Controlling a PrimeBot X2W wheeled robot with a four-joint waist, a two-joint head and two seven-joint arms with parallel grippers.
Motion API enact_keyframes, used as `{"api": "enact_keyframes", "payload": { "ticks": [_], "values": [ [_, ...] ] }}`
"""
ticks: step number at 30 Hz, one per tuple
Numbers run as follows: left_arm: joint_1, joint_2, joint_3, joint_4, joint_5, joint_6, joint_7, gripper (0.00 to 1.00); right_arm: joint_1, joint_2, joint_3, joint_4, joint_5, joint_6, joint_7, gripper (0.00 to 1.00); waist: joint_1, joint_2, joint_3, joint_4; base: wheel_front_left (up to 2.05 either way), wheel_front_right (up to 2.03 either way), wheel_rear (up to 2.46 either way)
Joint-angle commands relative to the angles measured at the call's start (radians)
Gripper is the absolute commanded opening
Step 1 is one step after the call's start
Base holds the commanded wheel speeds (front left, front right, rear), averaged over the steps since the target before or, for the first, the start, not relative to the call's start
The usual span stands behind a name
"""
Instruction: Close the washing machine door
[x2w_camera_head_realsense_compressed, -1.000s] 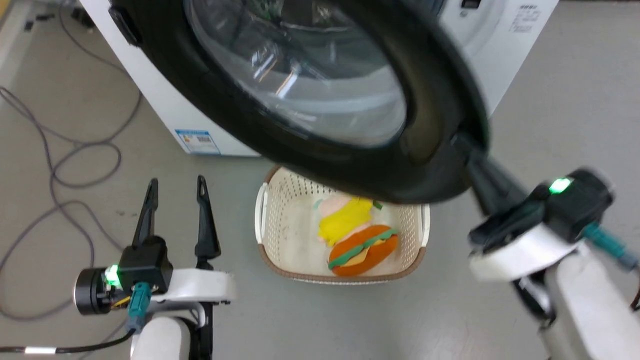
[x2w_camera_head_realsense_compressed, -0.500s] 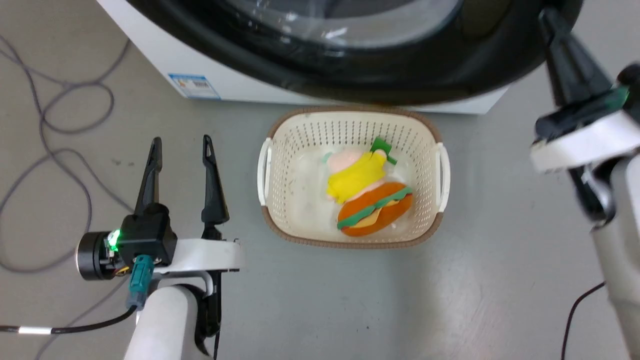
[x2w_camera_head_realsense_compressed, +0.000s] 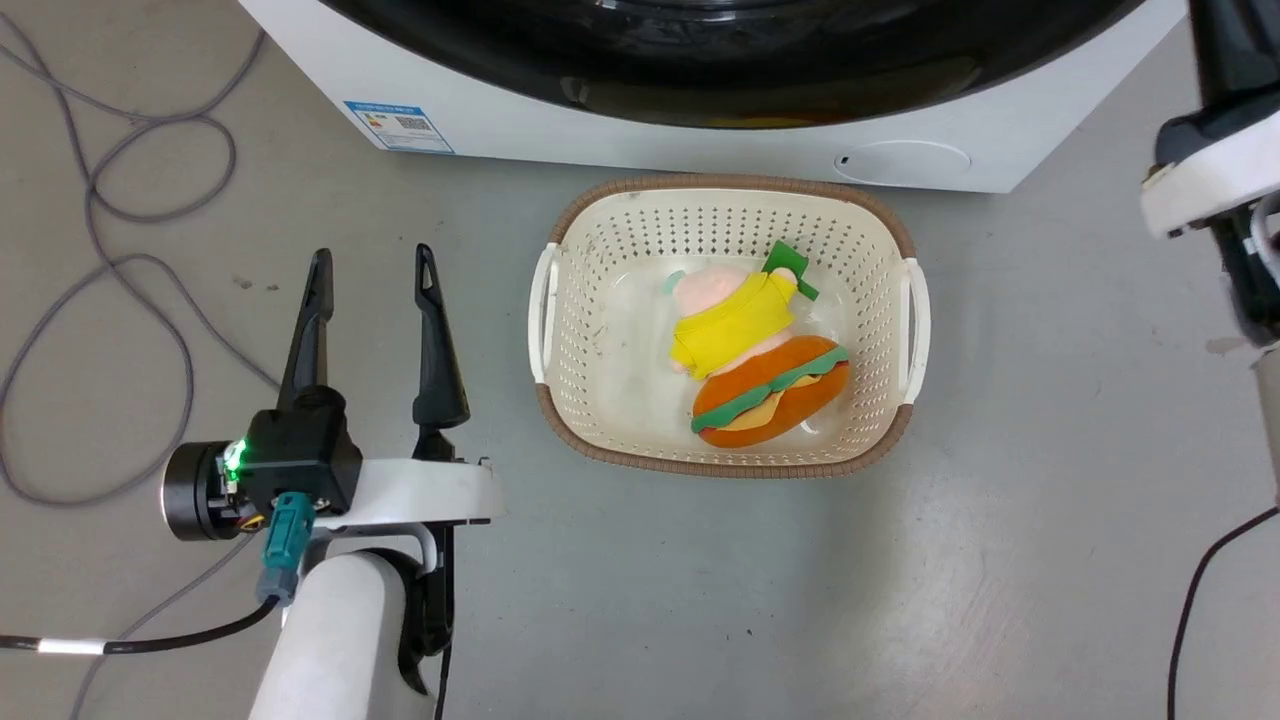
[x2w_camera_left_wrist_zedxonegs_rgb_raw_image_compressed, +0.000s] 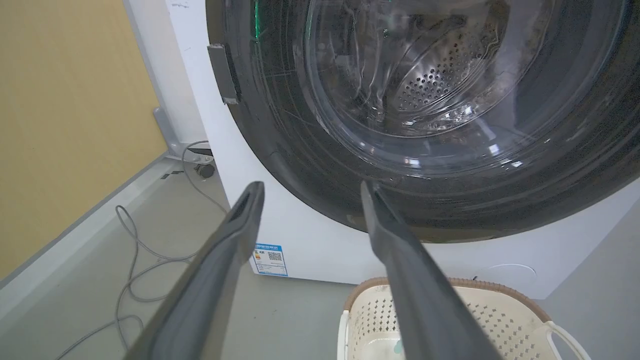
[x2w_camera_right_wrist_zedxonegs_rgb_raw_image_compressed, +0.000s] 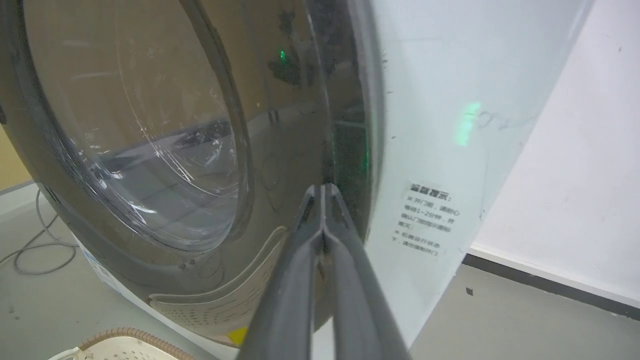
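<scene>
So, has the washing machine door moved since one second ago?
Yes. The washing machine door has swung in toward the washing machine; it now seems to lie against the white front and no longer hangs over the basket.

Seeing left gripper (x2w_camera_left_wrist_zedxonegs_rgb_raw_image_compressed: 310, 186) spread wide, pointing at washing machine door (x2w_camera_left_wrist_zedxonegs_rgb_raw_image_compressed: 280, 125), flat against white washing machine (x2w_camera_left_wrist_zedxonegs_rgb_raw_image_compressed: 320, 250); blue label (x2w_camera_left_wrist_zedxonegs_rgb_raw_image_compressed: 270, 259) low, basket (x2w_camera_left_wrist_zedxonegs_rgb_raw_image_compressed: 500, 300) bottom right, cables (x2w_camera_left_wrist_zedxonegs_rgb_raw_image_compressed: 135, 260) left.

L claw (x2w_camera_head_realsense_compressed: 373, 253) is hovering w/ both fingers spread wide apart, pale forearm (x2w_camera_head_realsense_compressed: 320, 640) trailing straight behind it. R claw (x2w_camera_right_wrist_zedxonegs_rgb_raw_image_compressed: 322, 187) is pinching its fingers together, tips touching, white wrist (x2w_camera_head_realsense_compressed: 1205, 185) sitting behind.
</scene>
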Motion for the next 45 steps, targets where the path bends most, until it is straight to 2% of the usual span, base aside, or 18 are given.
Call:
{"api": "enact_keyframes", "payload": {
  "ticks": [1, 8, 18, 23, 24, 25, 26, 27, 37, 45],
  "values": [
    [-0.012, 0.001, 0.000, -0.001, -0.003, 0.005, -0.005, 1.00, -0.020, -0.008, -0.015, 0.007, -0.007, -0.002, -0.004, 0.00, -0.0001, 0.0000, -0.001, 0.000, 0.00, 0.00, 0.00],
    [0.005, 0.001, 0.011, 0.013, 0.001, 0.006, -0.005, 1.00, 0.031, 0.016, -0.052, -0.020, -0.033, -0.002, -0.004, 0.00, -0.0001, 0.0000, -0.046, -0.015, 0.00, 0.00, 0.00],
    [0.081, 0.001, 0.044, 0.047, 0.029, -0.011, -0.005, 1.00, 0.252, 0.092, -0.180, -0.224, -0.087, -0.002, -0.004, 0.00, -0.0001, 0.0000, -0.188, -0.077, 0.00, 0.00, 0.00],
    [0.116, 0.001, 0.054, 0.059, 0.040, -0.020, -0.005, 1.00, 0.370, 0.140, -0.193, -0.308, -0.116, -0.002, -0.004, 0.00, -0.0001, 0.0000, -0.251, -0.107, 0.00, 0.00, 0.00],
    [0.122, 0.001, 0.055, 0.061, 0.041, -0.023, -0.005, 1.00, 0.393, 0.148, -0.194, -0.315, -0.119, -0.002, -0.004, 0.11, -0.0001, 0.0000, -0.263, -0.112, 0.00, 0.00, 0.00],
    [0.129, 0.001, 0.056, 0.063, 0.042, -0.025, -0.005, 1.00, 0.415, 0.158, -0.196, -0.322, -0.118, -0.002, -0.004, 0.35, -0.0001, 0.0000, -0.275, -0.117, 0.00, 0.00, 0.00],
    [0.136, 0.001, 0.057, 0.066, 0.044, -0.027, -0.005, 1.00, 0.438, 0.167, -0.197, -0.328, -0.118, -0.002, -0.004, 0.85, -0.0001, 0.0000, -0.287, -0.120, 0.00, 0.00, 0.00],
    [0.143, 0.001, 0.056, 0.068, 0.045, -0.028, -0.005, 1.00, 0.460, 0.176, -0.199, -0.336, -0.116, -0.002, -0.004, 1.00, -0.0001, 0.0000, -0.299, -0.123, 0.00, 0.00, 0.00],
    [0.214, 0.001, 0.057, 0.082, 0.051, -0.033, -0.005, 1.00, 0.671, 0.259, -0.194, -0.398, -0.112, -0.002, -0.004, 1.00, -0.0001, 0.0000, -0.401, -0.143, 0.00, 0.00, 0.00],
    [0.266, 0.001, 0.058, 0.079, 0.053, -0.038, -0.005, 1.00, 0.807, 0.275, -0.167, -0.417, -0.045, -0.002, -0.004, 1.00, -0.0001, 0.0000, -0.462, -0.150, 0.00, 0.00, 0.00]
  ]
}}
